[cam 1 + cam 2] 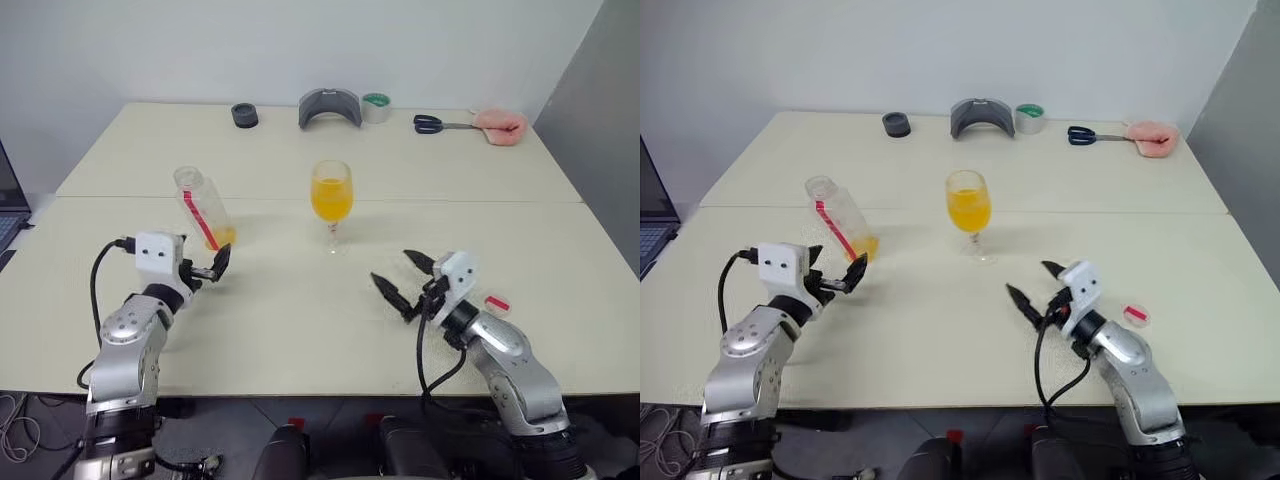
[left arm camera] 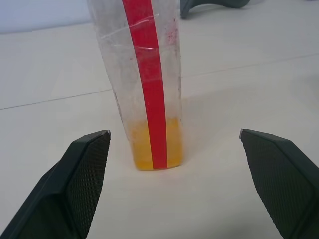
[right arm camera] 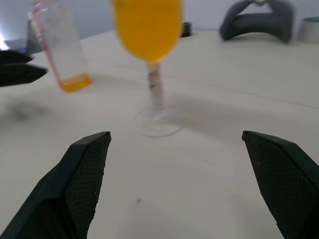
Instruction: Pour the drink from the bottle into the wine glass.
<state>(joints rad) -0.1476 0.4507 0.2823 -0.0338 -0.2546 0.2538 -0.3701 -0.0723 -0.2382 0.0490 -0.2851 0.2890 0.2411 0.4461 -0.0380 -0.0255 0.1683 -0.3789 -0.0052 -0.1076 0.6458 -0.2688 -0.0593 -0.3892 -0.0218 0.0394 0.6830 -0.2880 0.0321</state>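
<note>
On my screen the surface (image 1: 300,300) is pale cream, with a thin darker seam across it. The bottle (image 1: 203,210) is clear plastic with a red vertical stripe, and a shallow layer of orange-yellow drink (image 2: 152,149) sits at its base. The wine glass (image 1: 332,200) is clear, its bowl full of the same bright orange-yellow. Both claws, left claw (image 1: 213,266) and right claw (image 1: 405,280), have black fingers with a fine mesh texture on the pads (image 2: 92,169), on white and silver wrists. At the upper edge I see a dark grey ring (image 1: 244,115), a grey curved piece (image 1: 329,106), a green-cored tape roll (image 1: 376,106), blue-handled scissors (image 1: 440,124) and a pink cloth (image 1: 502,127). A small red and white cap (image 1: 497,303) lies at lower right.
</note>
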